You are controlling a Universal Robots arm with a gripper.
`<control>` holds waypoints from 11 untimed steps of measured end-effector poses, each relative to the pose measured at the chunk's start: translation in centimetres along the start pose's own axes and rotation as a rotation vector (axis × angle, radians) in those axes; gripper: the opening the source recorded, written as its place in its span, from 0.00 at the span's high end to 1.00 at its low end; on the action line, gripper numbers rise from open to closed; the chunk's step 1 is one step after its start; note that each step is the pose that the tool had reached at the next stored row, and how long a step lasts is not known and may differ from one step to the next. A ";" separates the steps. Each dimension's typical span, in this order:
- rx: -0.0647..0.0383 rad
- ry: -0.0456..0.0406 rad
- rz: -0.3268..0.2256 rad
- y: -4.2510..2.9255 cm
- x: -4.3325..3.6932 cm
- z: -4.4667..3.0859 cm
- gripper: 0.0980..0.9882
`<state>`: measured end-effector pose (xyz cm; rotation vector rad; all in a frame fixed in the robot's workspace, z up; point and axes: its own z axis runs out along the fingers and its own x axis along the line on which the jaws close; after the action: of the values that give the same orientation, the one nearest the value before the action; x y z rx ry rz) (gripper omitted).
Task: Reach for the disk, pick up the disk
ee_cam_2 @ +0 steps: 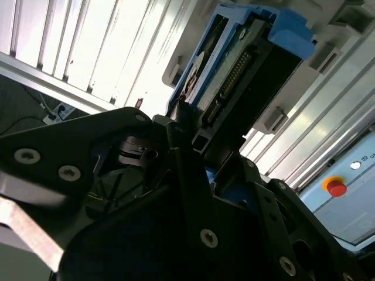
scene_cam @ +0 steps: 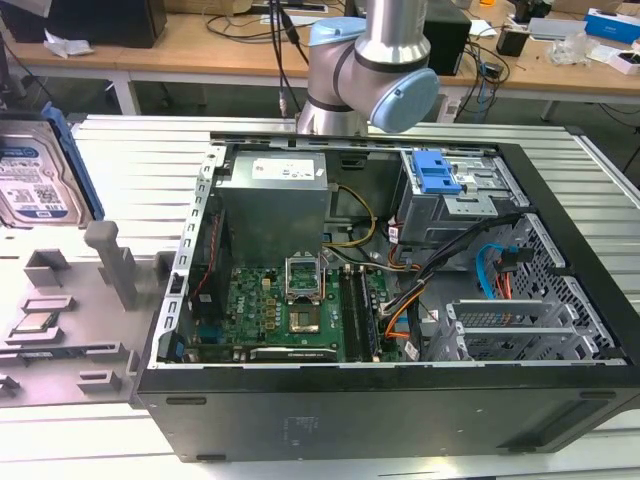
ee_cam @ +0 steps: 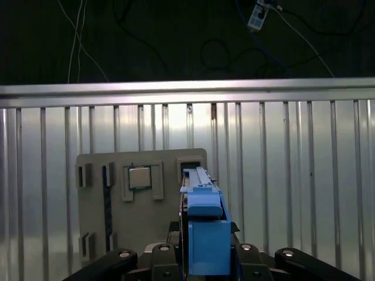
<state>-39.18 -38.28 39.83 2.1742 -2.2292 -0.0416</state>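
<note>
Tool (ee_cam: 203, 253) around one disk (ee_cam: 202, 202), one chip (ee_cam: 139, 177) in one tray (ee_cam: 146, 228).

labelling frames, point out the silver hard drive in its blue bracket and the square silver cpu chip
silver hard drive in blue bracket (scene_cam: 35, 172): exterior view, its printed label
square silver CPU chip (ee_cam: 139, 177): first wrist view, its top face

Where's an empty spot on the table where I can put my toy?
The ribbed table is bare between the disk and the computer case, and again beside the case on the exterior view's right. The grey tray is crowded with posts and a chip; the case is packed.
</note>
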 end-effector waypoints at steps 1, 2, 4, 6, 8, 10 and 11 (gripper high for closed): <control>0.000 0.0000 0.000 0.01 0.00 -0.26 0.70; 0.000 0.0000 0.000 0.01 -0.01 -0.43 0.70; 0.000 -0.0001 0.000 0.03 -0.02 -0.99 0.70; 0.000 0.0000 0.000 0.05 -0.02 -1.54 0.70; 0.000 0.0000 0.000 0.07 -0.02 -2.05 0.70; 0.000 0.0000 0.000 0.09 -0.03 -2.55 0.70; 0.000 0.0000 0.000 0.10 -0.03 -2.79 0.70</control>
<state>-39.17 -38.25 42.62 2.1742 -2.2291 -0.0416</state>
